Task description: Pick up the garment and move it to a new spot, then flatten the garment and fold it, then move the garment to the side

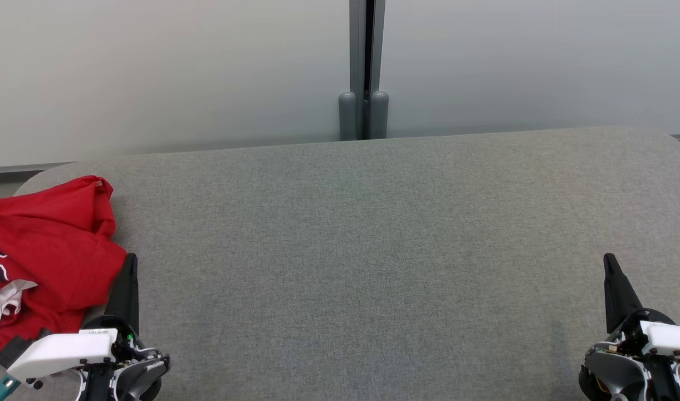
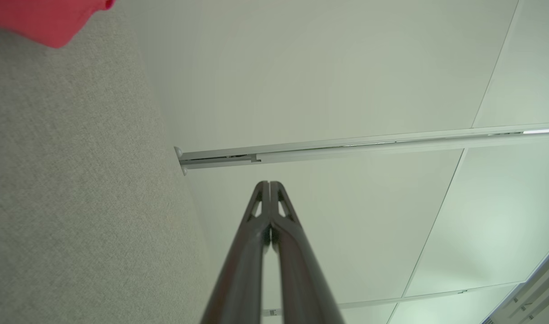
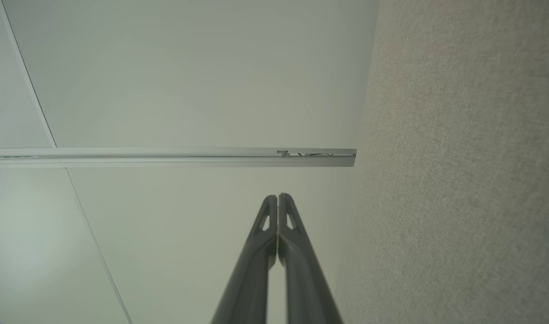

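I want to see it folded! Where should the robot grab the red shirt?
Probably the bunched edge of the red shirt nearest the left gripper, approached from the grey surface side. The shirt lies crumpled, so that fold stands up; the shut gripper must open first.

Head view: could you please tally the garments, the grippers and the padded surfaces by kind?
Garments: 1, the red garment
Grippers: 2, the left gripper and the right gripper, both shut
Padded surfaces: 1, the grey padded surface
Total: 4
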Available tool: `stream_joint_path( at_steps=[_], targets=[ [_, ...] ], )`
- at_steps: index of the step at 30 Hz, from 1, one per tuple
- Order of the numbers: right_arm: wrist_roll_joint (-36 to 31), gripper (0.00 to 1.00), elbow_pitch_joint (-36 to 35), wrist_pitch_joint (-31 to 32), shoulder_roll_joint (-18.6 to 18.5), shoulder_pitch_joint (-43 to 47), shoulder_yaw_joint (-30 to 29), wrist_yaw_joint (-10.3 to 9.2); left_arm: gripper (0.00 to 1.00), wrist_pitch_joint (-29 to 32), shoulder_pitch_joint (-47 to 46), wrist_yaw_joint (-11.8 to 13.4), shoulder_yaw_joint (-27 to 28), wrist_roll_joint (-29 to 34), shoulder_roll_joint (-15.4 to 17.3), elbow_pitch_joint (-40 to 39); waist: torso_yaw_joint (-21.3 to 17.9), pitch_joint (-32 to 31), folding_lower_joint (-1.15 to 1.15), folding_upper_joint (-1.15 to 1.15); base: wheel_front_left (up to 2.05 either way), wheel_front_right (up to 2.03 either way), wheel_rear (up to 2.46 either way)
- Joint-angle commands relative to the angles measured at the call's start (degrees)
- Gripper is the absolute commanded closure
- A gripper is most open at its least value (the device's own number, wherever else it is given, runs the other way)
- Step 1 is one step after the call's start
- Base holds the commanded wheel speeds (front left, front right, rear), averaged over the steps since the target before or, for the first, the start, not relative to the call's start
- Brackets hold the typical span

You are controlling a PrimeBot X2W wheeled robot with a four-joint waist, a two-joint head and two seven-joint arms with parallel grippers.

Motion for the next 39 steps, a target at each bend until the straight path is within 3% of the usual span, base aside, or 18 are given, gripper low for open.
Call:
stream_joint_path(
  at_steps=[1,14,15,31,39],
  targets=[
    [-0.2,1.00,0.0,0.2,-0.1,-0.6,0.0,0.36,1.00,0.0,-0.8,-0.3,0.1,0.1,0.2,0.0,0.0,0.0,0.00,0.00,0.00,0.00,0.00],
    [-0.2,1.00,0.0,0.2,-0.1,-0.6,0.0,0.36,1.00,0.0,-0.8,-0.3,0.1,0.1,0.2,0.0,0.0,0.0,0.00,0.00,0.00,0.00,0.00],
    [0.0,0.00,0.0,0.0,0.0,0.0,0.0,0.00,0.00,0.0,0.0,0.0,0.0,0.0,0.0,0.0,0.0,0.0,0.00,0.00,0.00,0.00,0.00],
    [-2.0,0.00,-1.3,-3.6,-0.4,-0.6,2.5,0.03,0.00,-3.9,-2.0,0.0,-3.9,1.6,0.1,-0.9,0.0,0.2,0.00,0.00,0.00,0.00,0.00],
    [-9.1,0.00,-1.7,-6.2,-2.0,-1.5,3.7,0.07,0.00,-6.2,-3.3,0.0,-5.2,9.6,0.8,-2.3,0.1,0.2,0.00,0.00,0.00,0.00,0.00]
  ],
)
